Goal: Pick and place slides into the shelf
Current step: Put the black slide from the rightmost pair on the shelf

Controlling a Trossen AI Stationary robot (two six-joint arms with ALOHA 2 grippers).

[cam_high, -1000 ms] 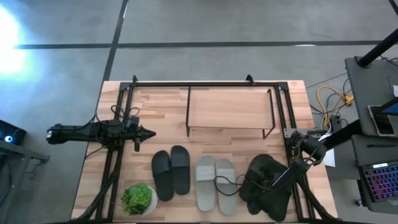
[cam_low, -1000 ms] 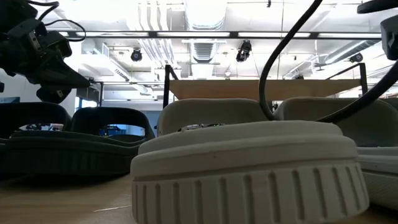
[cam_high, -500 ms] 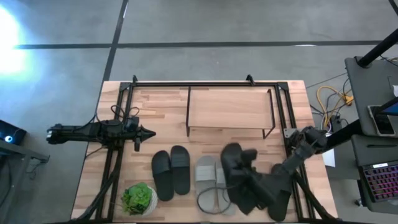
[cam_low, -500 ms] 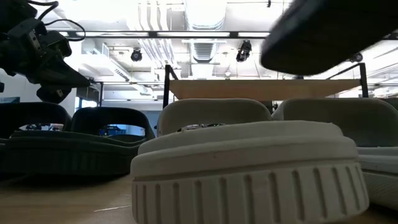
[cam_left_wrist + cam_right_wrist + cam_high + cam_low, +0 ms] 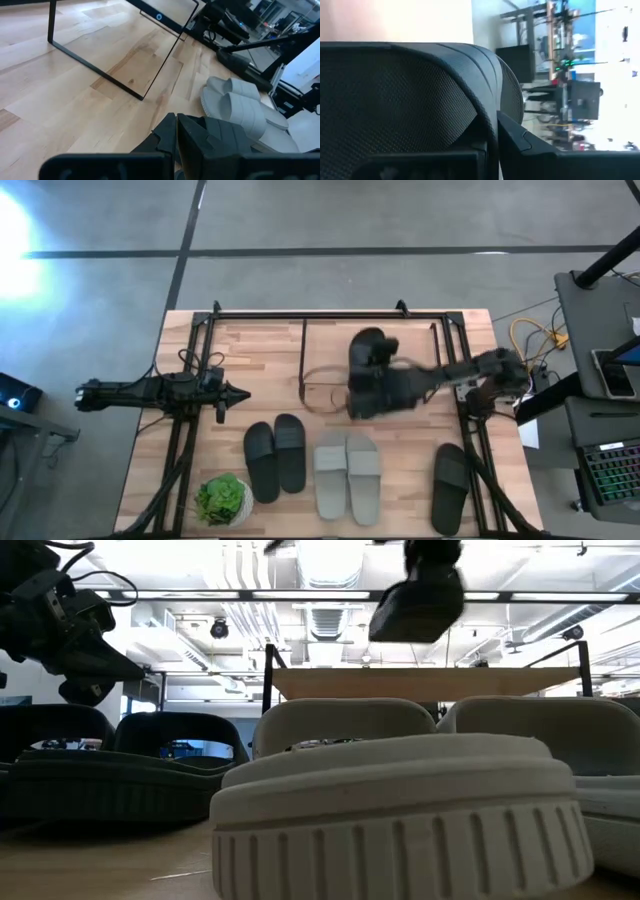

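My right gripper (image 5: 395, 385) reaches in from the table's right and is shut on one black slide (image 5: 366, 355), which it holds in the air over the shelf (image 5: 330, 340). The low view shows this slide (image 5: 420, 600) high above the shelf's wooden top board (image 5: 430, 683). Its partner (image 5: 450, 485) lies flat on its sole at the near right. A black pair (image 5: 275, 460) and a light grey pair (image 5: 348, 475) lie side by side near the table's front. My left gripper (image 5: 240, 393) hovers shut at the left, touching nothing. My right gripper holds the black slide pinched between its two fingers (image 5: 520, 142), at the edge of the curved strap (image 5: 470, 85). It comes level from the table's right. The slide is lifted clear of table and shelf. The slide itself hides the exact place of contact.
A green potted plant (image 5: 222, 500) stands at the near left corner. Black frame rails (image 5: 185, 440) run along both table sides. The left wrist view shows the shelf's thin black leg (image 5: 100, 75) and the grey pair (image 5: 240, 100) beyond it. Bare wood lies in front of the shelf.
My right gripper has lifted one dark slide off the pair at the near right. It swung the slide up, toward the table's left and far edge, until it was over the shelf. The other dark slide stayed on the table. My left arm kept still.
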